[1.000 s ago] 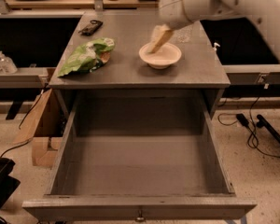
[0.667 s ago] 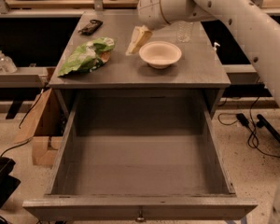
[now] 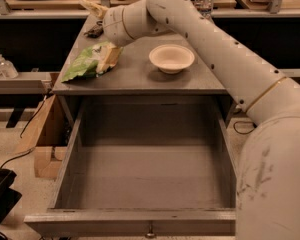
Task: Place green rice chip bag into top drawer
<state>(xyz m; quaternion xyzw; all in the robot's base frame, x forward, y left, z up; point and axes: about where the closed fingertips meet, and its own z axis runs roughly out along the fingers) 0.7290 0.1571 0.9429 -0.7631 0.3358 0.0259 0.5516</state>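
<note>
The gripper [image 3: 110,58] was seen low over the left part of the table [image 3: 140,81], at the right end of the green rice chip bag [image 3: 84,65] and apparently touching it. It stood fully open, and the bag was not yet held.

The bag lay flat near the table's left edge, with a white bowl [image 3: 171,59] well apart to its right. The top drawer [image 3: 140,174] stood pulled fully out below the table's front edge, with nothing seen inside it.

The bag was judged to be light, soft and crinkly, with slick foil that gives under pressure and brittle chips inside. A firm squeeze across the puffed middle was therefore thought risky, as the contents could be crushed or the foil could slide out.

A hold on 1 of the flattened end seams, or a pinch of the loose foil near the right end, was considered safer. Because so little weight was expected, swinging of the bag during carrying was thought likely.
</note>
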